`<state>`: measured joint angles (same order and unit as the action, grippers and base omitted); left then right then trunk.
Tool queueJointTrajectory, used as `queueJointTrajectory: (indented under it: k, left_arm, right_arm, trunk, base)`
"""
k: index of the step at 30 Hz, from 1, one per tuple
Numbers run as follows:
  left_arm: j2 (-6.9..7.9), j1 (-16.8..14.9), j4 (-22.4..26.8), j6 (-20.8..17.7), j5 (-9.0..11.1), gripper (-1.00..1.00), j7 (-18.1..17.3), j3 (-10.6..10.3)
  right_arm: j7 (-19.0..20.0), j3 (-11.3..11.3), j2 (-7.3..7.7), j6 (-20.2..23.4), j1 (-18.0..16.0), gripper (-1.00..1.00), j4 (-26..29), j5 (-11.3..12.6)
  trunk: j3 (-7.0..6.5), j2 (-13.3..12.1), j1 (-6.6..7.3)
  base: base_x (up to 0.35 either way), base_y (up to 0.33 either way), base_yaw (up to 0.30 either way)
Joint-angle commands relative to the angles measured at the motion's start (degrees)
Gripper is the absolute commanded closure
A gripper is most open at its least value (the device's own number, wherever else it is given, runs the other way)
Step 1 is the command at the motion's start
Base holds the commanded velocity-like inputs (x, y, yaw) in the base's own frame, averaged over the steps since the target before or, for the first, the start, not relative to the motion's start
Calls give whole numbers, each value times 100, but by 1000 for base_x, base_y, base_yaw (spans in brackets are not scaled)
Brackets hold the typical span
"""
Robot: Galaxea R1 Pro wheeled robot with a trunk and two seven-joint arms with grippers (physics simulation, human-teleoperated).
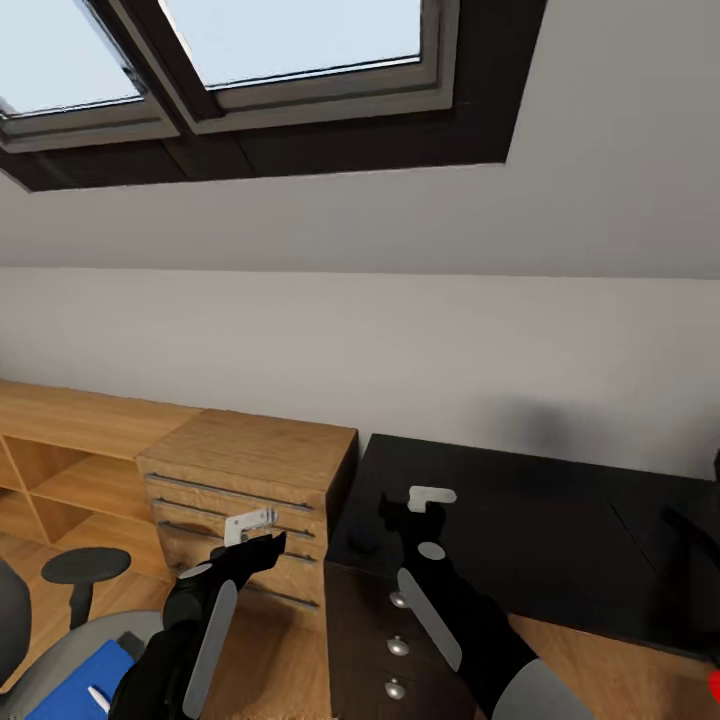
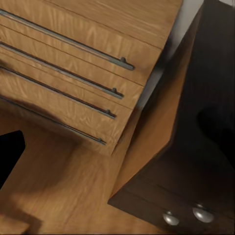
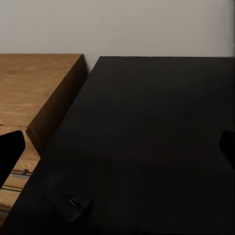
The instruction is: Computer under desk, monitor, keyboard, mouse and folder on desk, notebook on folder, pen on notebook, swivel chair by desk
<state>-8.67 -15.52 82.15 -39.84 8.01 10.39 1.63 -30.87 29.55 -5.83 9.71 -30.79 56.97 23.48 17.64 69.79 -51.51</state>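
Observation:
The black desk [image 1: 540,520] stands at the right, its drawers fitted with round silver knobs [image 2: 200,214]. A small dark mouse [image 3: 73,201] lies near the desk's front left corner [image 1: 361,546]. My right gripper [image 1: 412,503] hovers open above that corner with nothing between its fingers. My left gripper [image 1: 256,536] hangs open and empty in front of the wooden drawers. At the lower left is the grey swivel chair [image 1: 60,640] with a black armrest [image 1: 85,565]. The blue folder [image 1: 80,680] lies on its seat with the pale pen [image 1: 97,698] on it. A red dot [image 1: 714,686] at the right edge may be the monitor's.
A light wooden counter [image 1: 250,450] with long bar handles [image 2: 73,46] stands against the desk's left side, open shelves further left. Wooden floor [image 2: 63,191] lies between chair and furniture. A sloped wall with a skylight window [image 1: 290,40] rises behind.

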Motion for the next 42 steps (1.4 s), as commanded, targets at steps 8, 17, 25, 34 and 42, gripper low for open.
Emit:
queueJointTrajectory:
  k: [8, 17, 25, 34, 42]
  left_arm:
    - [-3, -4, -85, -23, 56, -100, 34, 4]
    - [-3, -4, -93, -23, 55, -100, 34, 4]
    - [-3, -4, -94, -23, 52, -100, 39, 4]
    - [-3, -4, -94, -21, 52, -100, 42, 4]
    - [-3, -4, -94, -17, 52, -100, 42, 4]
  right_arm:
    - [-42, 96, -4, 6, -6, -100, -55, 25]
    - [-43, 183, -6, 0, -6, -100, -62, 17]
    - [-35, 183, 2, -4, -6, -100, -63, 16]
    - [-33, 178, 3, -4, -6, -100, -63, 9]
    - [-33, 179, 5, -4, -6, -100, -63, -1]
  trunk:
    - [8, 5, 3]
    - [8, 5, 3]
    - [8, 5, 3]
    - [8, 5, 3]
    - [-2, 5, 3]
  base:
    - [-300, 172, -32]
    - [-319, 77, -2]
    - [-333, 6, 0]
    - [-337, 0, 0]
    - [-337, 0, -61]
